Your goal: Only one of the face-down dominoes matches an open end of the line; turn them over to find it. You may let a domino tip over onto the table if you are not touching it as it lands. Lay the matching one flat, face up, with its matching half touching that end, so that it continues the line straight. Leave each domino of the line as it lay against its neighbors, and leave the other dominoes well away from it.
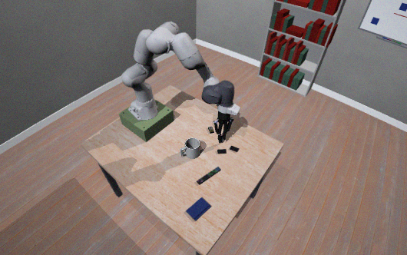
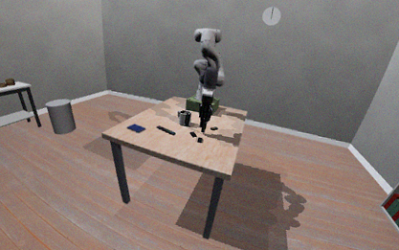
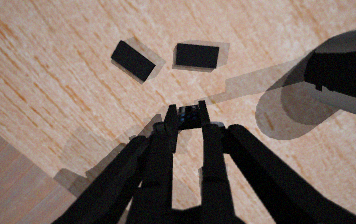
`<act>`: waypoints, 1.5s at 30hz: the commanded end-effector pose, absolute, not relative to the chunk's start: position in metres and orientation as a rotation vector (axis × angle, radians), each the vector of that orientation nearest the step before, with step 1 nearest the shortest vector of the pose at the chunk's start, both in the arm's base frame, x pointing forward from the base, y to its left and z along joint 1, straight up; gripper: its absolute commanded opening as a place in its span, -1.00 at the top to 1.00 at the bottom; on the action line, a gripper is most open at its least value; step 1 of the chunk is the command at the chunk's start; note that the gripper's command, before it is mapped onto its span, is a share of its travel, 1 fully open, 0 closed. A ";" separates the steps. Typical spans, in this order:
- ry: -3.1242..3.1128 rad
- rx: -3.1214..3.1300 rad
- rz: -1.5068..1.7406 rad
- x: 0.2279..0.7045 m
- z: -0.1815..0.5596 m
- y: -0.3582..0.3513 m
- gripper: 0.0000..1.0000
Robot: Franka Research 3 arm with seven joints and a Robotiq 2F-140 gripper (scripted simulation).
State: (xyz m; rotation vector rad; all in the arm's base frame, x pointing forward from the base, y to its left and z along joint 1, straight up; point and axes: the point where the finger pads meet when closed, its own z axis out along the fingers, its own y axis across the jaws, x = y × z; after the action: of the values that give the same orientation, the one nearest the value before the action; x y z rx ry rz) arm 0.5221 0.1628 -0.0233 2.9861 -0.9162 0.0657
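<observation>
While arm (image 1: 180, 48) arches over table (image 1: 246, 180) | jaws pinch a domino (image 3: 189, 116)

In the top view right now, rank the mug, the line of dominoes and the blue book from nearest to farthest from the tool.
1. The mug, just left of the tool, which is shut on a domino.
2. The line of dominoes, farther down toward the table's middle.
3. The blue book, near the table's bottom edge, farthest.

Grey mug (image 1: 192, 147) and blue book (image 1: 198, 208) on table (image 1: 253, 161). Bookshelf (image 1: 316, 65) by wall; bin (image 2: 60, 116) on floor.
</observation>
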 end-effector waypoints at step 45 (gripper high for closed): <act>-0.915 2.886 0.421 0.510 -0.022 0.173 0.54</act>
State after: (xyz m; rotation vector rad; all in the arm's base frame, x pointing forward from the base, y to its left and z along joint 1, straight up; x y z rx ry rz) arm 0.5097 0.1701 -0.0229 2.9151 -0.8182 0.3600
